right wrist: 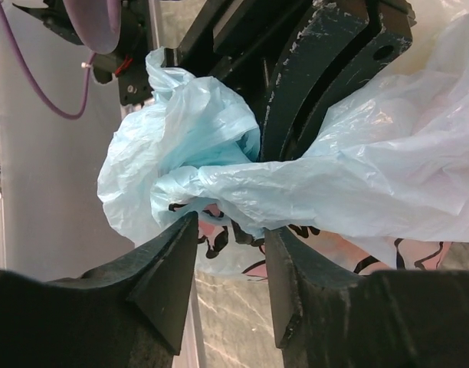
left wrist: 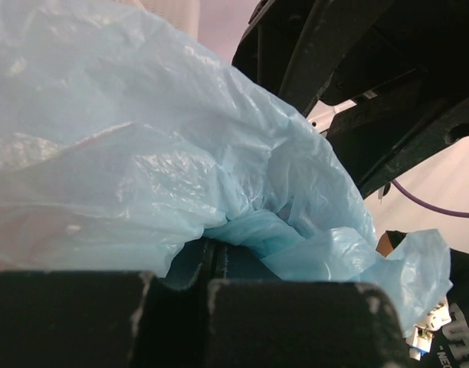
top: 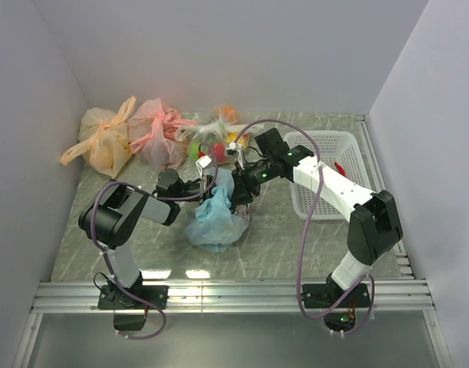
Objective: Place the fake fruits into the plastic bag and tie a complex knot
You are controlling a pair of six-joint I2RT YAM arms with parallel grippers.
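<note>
The light blue plastic bag [top: 216, 221] sits bunched on the table between both arms, its neck pulled upward. My left gripper [top: 206, 184] reaches in from the left and is shut on nothing; the bag [left wrist: 219, 176] is wrapped around its fingers [left wrist: 214, 259]. My right gripper [top: 239, 195] comes in from the right. Its jaws [right wrist: 229, 227] stand apart, with a twisted strand of the bag [right wrist: 296, 188] lying across the fingertips [right wrist: 181, 245]. A bunched wad of plastic [right wrist: 196, 146] sits beyond; I cannot tell if it is a knot. No fake fruits show inside the bag.
A white basket [top: 326, 144] stands at the right with a red piece [top: 339, 167] in it. An orange bag [top: 104, 142] and a pink bag [top: 159, 134] lie at the back left. A clear bag [top: 211, 136] with coloured fruits lies by the back wall.
</note>
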